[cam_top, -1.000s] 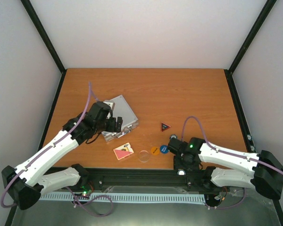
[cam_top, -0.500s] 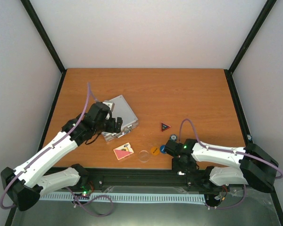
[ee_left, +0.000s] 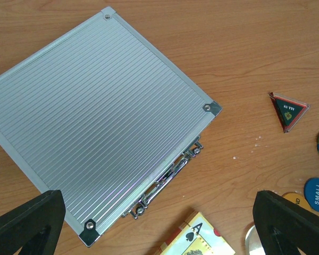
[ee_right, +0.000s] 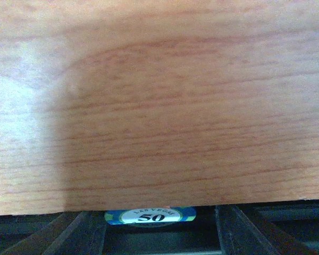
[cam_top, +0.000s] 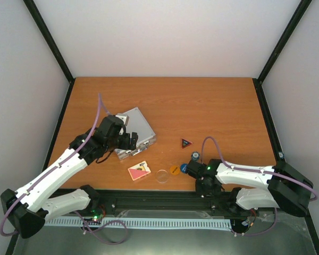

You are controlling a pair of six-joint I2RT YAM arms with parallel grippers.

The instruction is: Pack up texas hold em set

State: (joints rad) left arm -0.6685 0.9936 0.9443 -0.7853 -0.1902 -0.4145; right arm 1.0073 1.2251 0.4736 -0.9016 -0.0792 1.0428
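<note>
Seemingly the opening step: left gripper (ee_left: 159, 223) gapes above the shut silver case (ee_left: 101, 122), right gripper (cam_top: 195, 164) beside the blue-white chip (cam_top: 194, 155) right of that case (not yet gripped), so next the right gripper needs to close on the chip.

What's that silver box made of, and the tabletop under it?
The silver case looks like ribbed aluminium with a matte sheen: fine parallel grooves, riveted corners, shiny metal latches. The table looks like wood or wood-pattern laminate: orange-brown grain lines, smooth surface; which, I cannot tell.
</note>
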